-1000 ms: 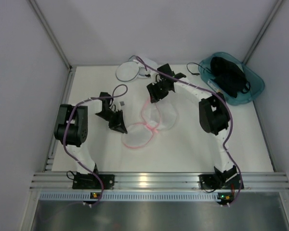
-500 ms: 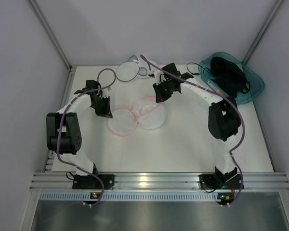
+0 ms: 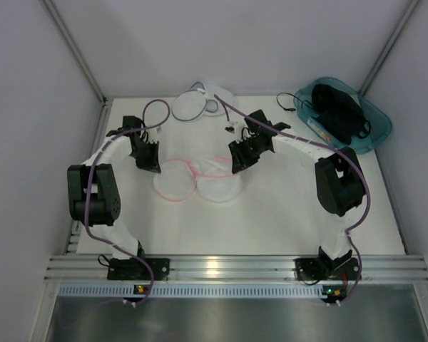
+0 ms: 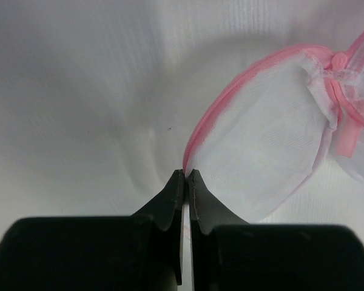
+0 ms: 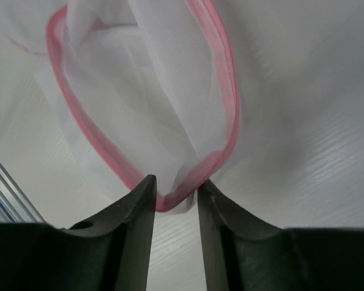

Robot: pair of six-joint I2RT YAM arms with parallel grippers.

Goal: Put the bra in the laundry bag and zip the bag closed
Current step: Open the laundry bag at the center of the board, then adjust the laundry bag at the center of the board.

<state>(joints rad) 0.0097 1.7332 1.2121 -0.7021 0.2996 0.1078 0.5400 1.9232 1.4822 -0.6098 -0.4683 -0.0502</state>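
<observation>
The left end effector [image 4: 186, 173] is clenching the edge of the pink-rimmed bag [image 4: 267, 139], while the right end effector [image 5: 176, 182] is sitting released, its jaws parted with that bag's rim lying between them. Another laundry bag [image 3: 189, 108] is lying at the back of the tabletop [image 3: 285, 214], apart from both arms, and the bra [image 3: 339, 107] is resting in the teal bin [image 3: 374, 135]. The arms are probably shifting the right bag, so dragging it into place low and slowly is looking wise.
</observation>
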